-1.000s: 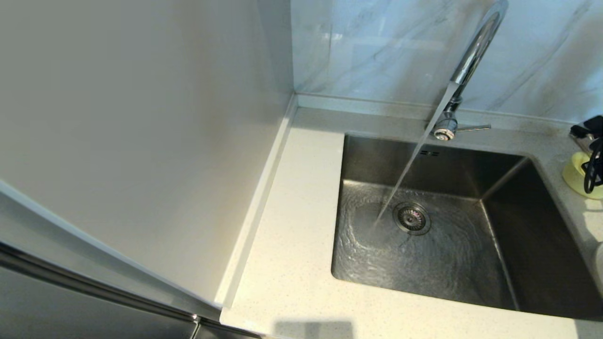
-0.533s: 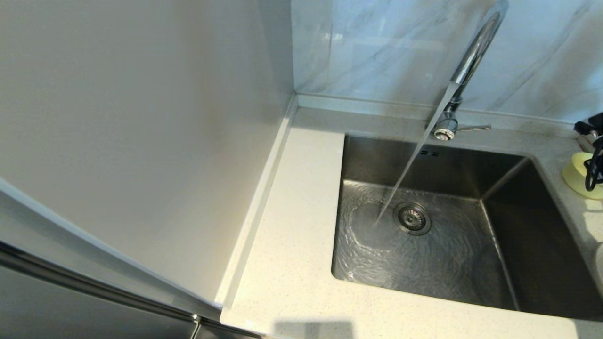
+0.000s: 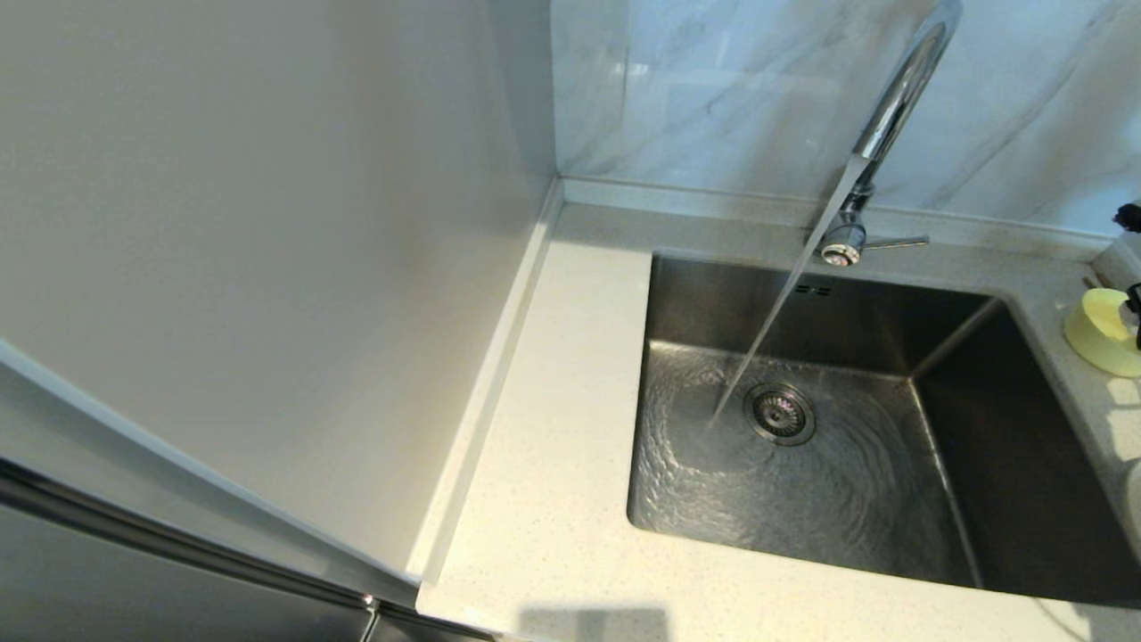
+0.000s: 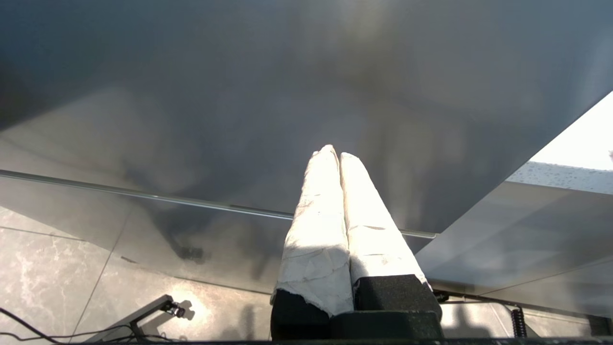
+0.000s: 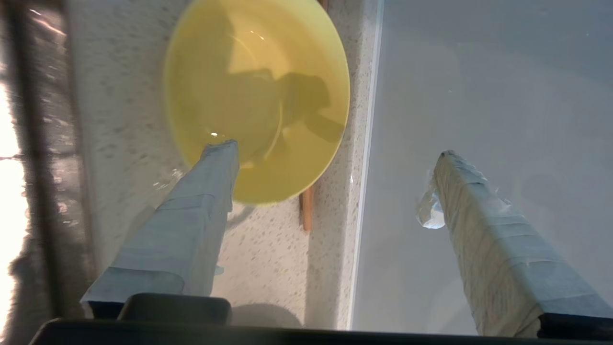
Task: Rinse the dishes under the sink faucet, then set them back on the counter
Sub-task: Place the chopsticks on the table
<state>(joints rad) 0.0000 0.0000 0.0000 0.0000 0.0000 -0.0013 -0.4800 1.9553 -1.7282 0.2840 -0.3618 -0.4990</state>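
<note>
Water runs from the chrome faucet [image 3: 891,107] into the steel sink [image 3: 980,428], landing beside the drain strainer [image 3: 780,413]. The pale yellow bowl [image 3: 1104,332] stands upright on the counter [image 3: 553,428] right of the sink. My right gripper [image 5: 335,155] hangs open above the bowl [image 5: 258,96], holding nothing. One fingertip [image 5: 218,158] is over the bowl's rim, the other over the grey wall panel. A sliver of the cream-white dish [image 3: 1135,499] shows at the right edge. My left gripper [image 4: 335,151] is shut and empty, parked low facing a dark cabinet front.
The faucet's lever [image 3: 896,242] points right. A thin wooden stick [image 5: 306,208] lies on the counter, partly under the bowl, beside the raised back edge. A pale side wall [image 3: 267,267] stands left of the counter.
My right arm has pulled back to the right, almost out of the head view, leaving the yellow bowl standing on the counter. Water keeps running.
</note>
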